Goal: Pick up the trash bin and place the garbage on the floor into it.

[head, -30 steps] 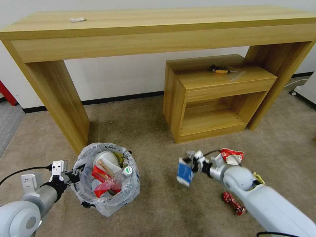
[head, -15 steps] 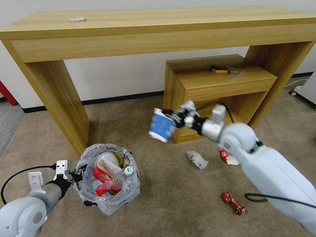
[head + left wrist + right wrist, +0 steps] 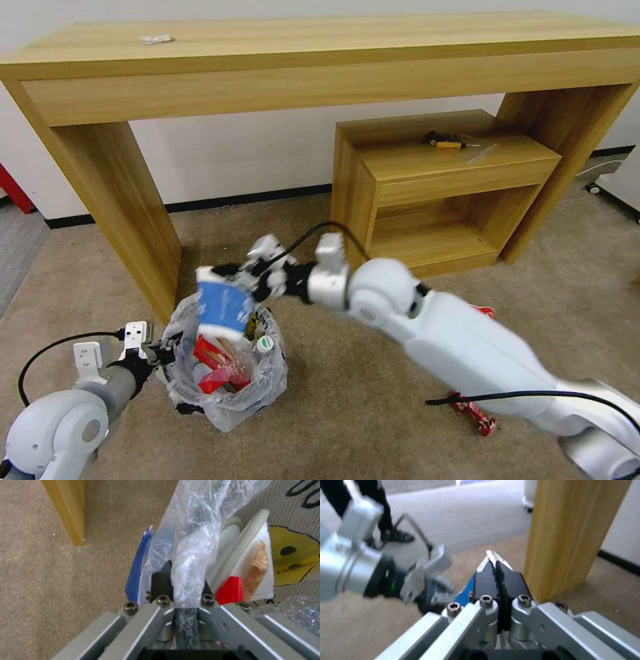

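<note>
Right pincer (image 3: 233,277) clamps the light, crushable cup (image 3: 222,310) by its rim above the bin (image 3: 227,393); left pincer (image 3: 163,350) clamps the bin's rim

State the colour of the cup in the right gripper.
Blue with white ends; the paper cup shows best in the head view.

Wooden desk (image 3: 320,60), low cabinet (image 3: 427,187), perhaps screwdriver (image 3: 443,141)
</note>
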